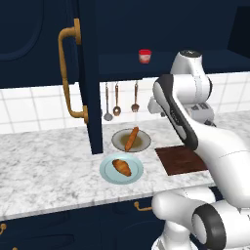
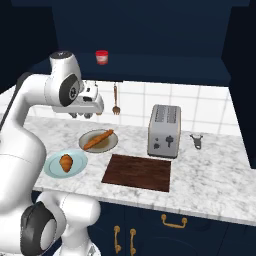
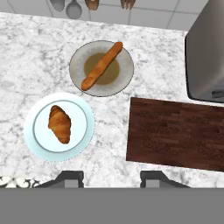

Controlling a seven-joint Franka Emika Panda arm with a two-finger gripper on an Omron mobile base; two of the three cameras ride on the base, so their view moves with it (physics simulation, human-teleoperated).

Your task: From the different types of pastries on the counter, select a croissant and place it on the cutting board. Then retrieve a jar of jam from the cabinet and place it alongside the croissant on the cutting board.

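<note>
The croissant (image 1: 122, 167) (image 2: 66, 162) (image 3: 60, 124) lies on a round light blue plate (image 3: 35, 144) at the left of the counter (image 1: 44, 161). The other pastry, a long thin stick loaf (image 1: 132, 138) (image 3: 101, 65), rests on a beige-brown plate (image 3: 124, 74) behind it. To the right lies the bare dark wooden cutting board (image 1: 180, 160) (image 2: 137, 172) (image 3: 175, 133). A red jar of jam (image 1: 144, 56) (image 2: 102, 57) stands on the shelf of the open cabinet (image 1: 90, 73). My gripper (image 3: 111, 177) (image 2: 83, 114) hangs high above the plates, pointing down, open and holding nothing.
The cabinet door with its brass handle (image 1: 66, 73) stands swung out over the counter's left part. A silver toaster (image 2: 164, 131) (image 3: 205, 52) sits behind the board, a peeler (image 2: 197, 141) to its right. Utensils (image 1: 117, 100) hang on the tiled wall.
</note>
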